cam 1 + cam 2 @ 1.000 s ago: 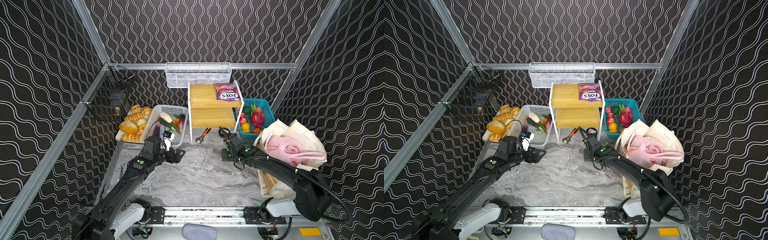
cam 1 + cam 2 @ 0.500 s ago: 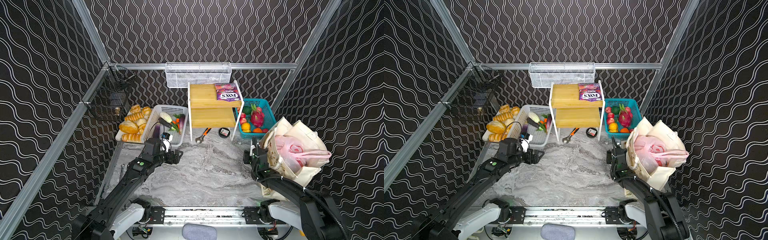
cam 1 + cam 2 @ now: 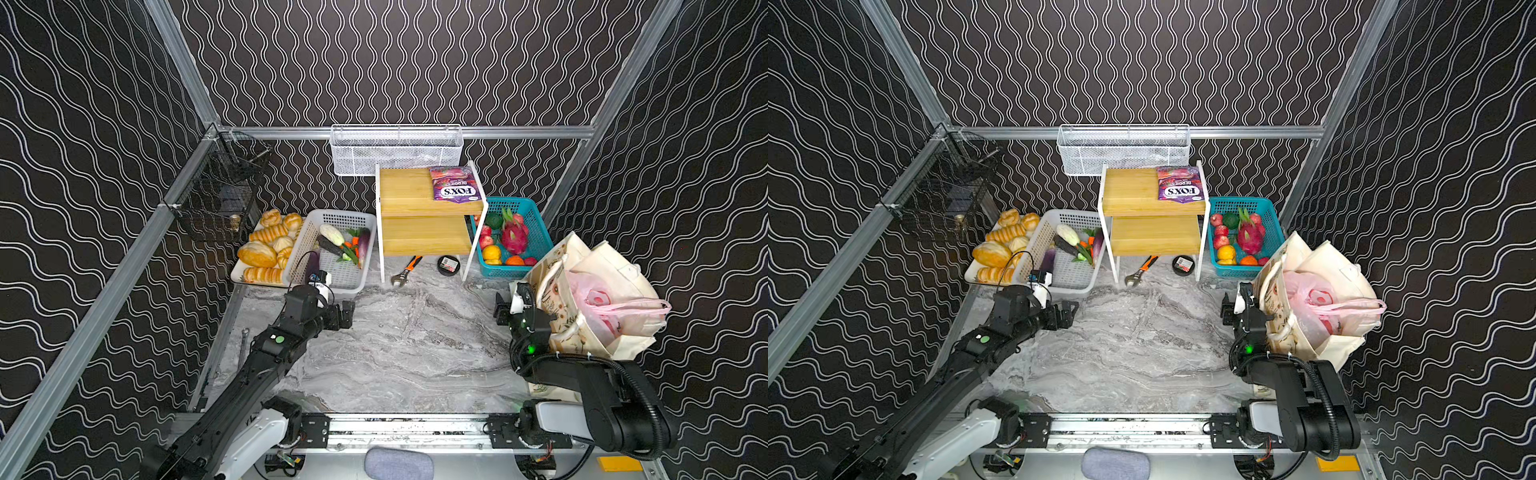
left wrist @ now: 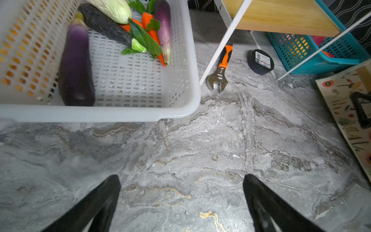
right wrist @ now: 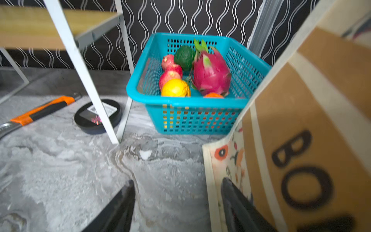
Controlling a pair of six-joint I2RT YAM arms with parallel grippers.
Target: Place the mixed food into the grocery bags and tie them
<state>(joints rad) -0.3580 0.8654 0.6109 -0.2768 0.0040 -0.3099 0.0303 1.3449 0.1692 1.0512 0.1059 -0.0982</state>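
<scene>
The cream tote (image 3: 615, 266) (image 3: 1325, 266) stands at the right edge of the table, with the pink plastic bag (image 3: 611, 307) (image 3: 1308, 299) bulging out of its top. A purple FOX'S packet (image 3: 457, 190) (image 3: 1181, 189) lies on the wooden shelf's top board. My right gripper (image 3: 505, 305) (image 5: 178, 181) is open, low over the table, one finger against the tote's lettered side panel (image 5: 301, 120). My left gripper (image 3: 345, 316) (image 4: 181, 180) is wide open and empty over bare marble, just in front of the white basket. The tote's patterned panel (image 4: 345, 112) also shows in the left wrist view.
A white basket (image 3: 370, 249) (image 4: 100, 115) holds aubergines and carrots. Beside it is a tray of bread (image 3: 257, 255). A teal basket (image 3: 540, 232) (image 5: 180, 102) holds fruit. A wrench (image 3: 406, 270) (image 4: 220, 70) and a black tin (image 3: 449, 264) (image 5: 96, 116) lie under the shelf (image 3: 415, 195).
My right arm swung from the middle of the table to the right, beside the tote, and its jaws widened. The tote shifted a little. My left gripper opened slightly wider and moved a little to the left and back toward me.
</scene>
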